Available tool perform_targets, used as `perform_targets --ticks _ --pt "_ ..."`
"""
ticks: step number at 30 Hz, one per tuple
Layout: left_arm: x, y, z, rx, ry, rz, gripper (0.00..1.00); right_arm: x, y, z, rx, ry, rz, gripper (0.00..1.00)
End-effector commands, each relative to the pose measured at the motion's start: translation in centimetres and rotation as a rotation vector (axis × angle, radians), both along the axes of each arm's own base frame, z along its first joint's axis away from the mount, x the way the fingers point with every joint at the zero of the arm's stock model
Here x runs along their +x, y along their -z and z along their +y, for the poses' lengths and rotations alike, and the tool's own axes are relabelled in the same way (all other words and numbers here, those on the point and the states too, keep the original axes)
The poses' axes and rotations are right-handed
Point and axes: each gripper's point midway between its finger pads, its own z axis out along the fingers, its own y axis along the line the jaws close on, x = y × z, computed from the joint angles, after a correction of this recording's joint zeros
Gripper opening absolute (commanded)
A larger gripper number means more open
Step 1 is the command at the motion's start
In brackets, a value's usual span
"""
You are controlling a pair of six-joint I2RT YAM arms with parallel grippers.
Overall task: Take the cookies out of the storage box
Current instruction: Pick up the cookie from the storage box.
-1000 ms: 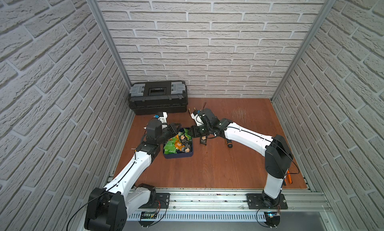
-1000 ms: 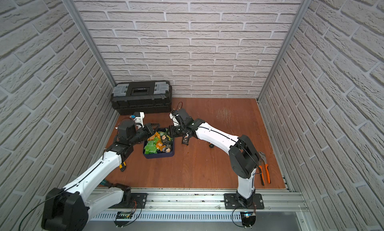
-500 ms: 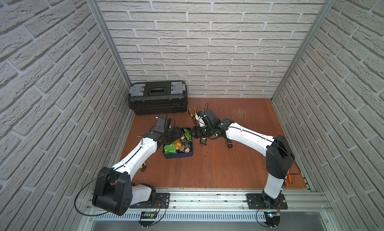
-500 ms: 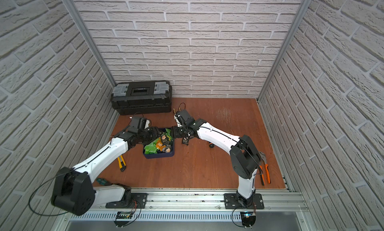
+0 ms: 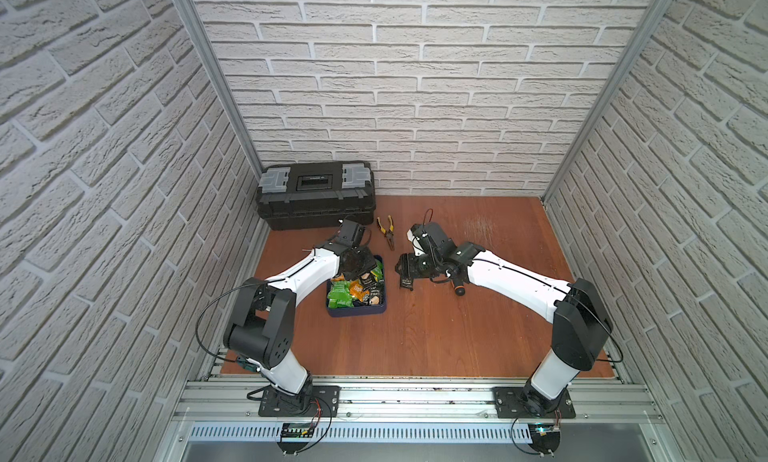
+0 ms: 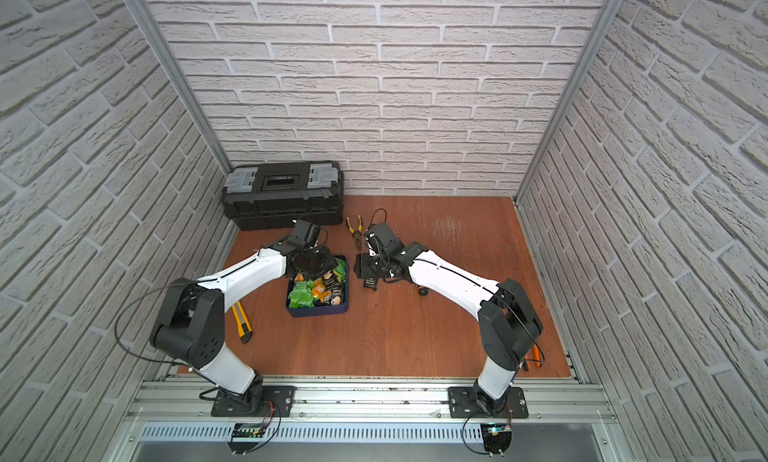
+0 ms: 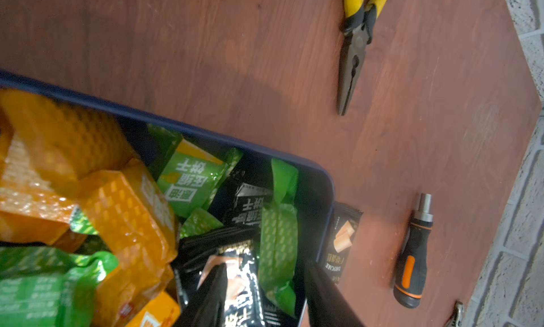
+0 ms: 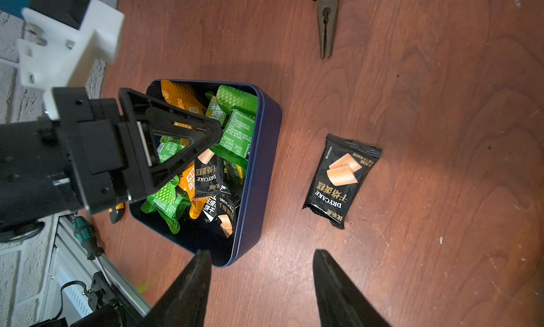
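Observation:
The storage box (image 5: 356,313) (image 6: 318,313) is a navy tray left of the floor's centre, holding several green, orange and black cookies (image 5: 351,289) (image 6: 311,290) (image 8: 235,128). My left gripper (image 5: 360,267) (image 7: 265,265) is lowered into the box's far end. Its jaws stand apart, with a black packet (image 7: 238,281) and a green one between them; I see no grip. One black cookie packet (image 5: 406,282) (image 8: 341,178) (image 7: 341,243) lies on the floor just right of the box. My right gripper (image 5: 404,268) (image 8: 261,252) hangs open over bare floor by the box's corner, holding nothing.
A black toolbox (image 5: 316,193) stands against the back wall. Yellow-handled pliers (image 5: 387,231) (image 7: 354,45) lie behind the box. A black-and-orange screwdriver (image 5: 457,288) (image 7: 412,252) lies under my right forearm. A yellow knife (image 6: 242,320) and orange pliers (image 6: 534,356) lie near the front.
My left gripper has gone from shut to open, swung from the box's left side and dropped in among the packets. The right gripper opened a little wider and moved right, away from the box.

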Motion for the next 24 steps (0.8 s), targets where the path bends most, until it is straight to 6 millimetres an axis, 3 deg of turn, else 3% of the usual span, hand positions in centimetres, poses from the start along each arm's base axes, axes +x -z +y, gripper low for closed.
perform_targets --ticks 1,11,18,24 --pt "0.6 0.1 -0.7 -0.015 -0.019 -0.015 0.42 0.4 -1.5 -0.7 0.024 0.024 -0.038 0.6" --pt "0.1 -0.4 -0.4 0.007 0.019 -0.021 0.0 0.2 -1.7 -0.6 0.033 0.005 -0.039 0.59" --pt "-1.5 -2.5 0.6 0.051 0.1 -0.083 0.0 -0.1 -2.8 -0.1 0.037 -0.084 -0.079 0.59" --pt "-1.8 -7.2 -2.1 -0.079 0.31 -0.284 0.0 -1.1 -4.2 1.6 0.055 -0.303 -0.132 0.74"
